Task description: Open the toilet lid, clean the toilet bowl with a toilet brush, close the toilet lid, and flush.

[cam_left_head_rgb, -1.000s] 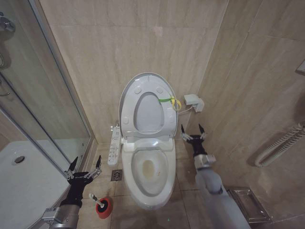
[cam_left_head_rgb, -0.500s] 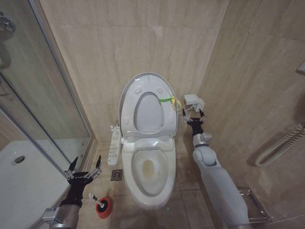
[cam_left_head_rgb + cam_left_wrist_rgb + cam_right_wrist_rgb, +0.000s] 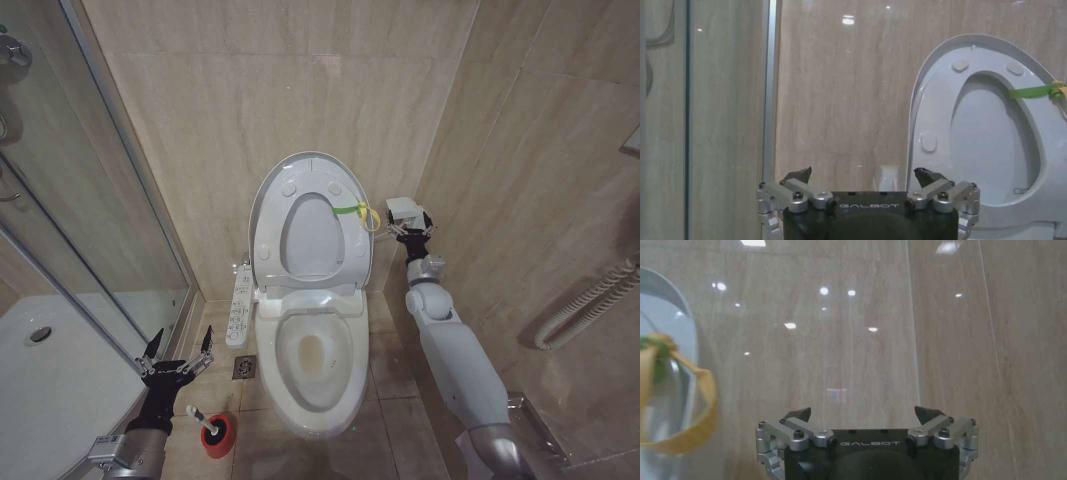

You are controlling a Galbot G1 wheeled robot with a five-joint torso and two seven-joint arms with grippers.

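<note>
The toilet lid (image 3: 268,205) stands upright against the wall with the ring seat (image 3: 350,245) raised against it. A yellow-green band (image 3: 355,211) hangs at its right edge. Below them the toilet bowl (image 3: 315,395) lies uncovered. The toilet brush (image 3: 200,417) sits in a red holder (image 3: 220,437) on the floor to the bowl's left. My left gripper (image 3: 178,352) hovers open above the brush and faces the lid (image 3: 933,125). My right gripper (image 3: 410,232) is open, high beside the band (image 3: 680,405), just under a white wall box (image 3: 403,210).
A white control panel (image 3: 240,305) juts from the bowl's left side, with a floor drain (image 3: 246,367) in front of it. A glass shower wall (image 3: 90,200) and white shower tray (image 3: 50,380) stand to the left. A hose (image 3: 590,300) and metal rack (image 3: 525,425) are on the right.
My right arm has stretched up and back, carrying its open gripper from beside the seat hinge to the wall box by the band. The left arm has not moved.
</note>
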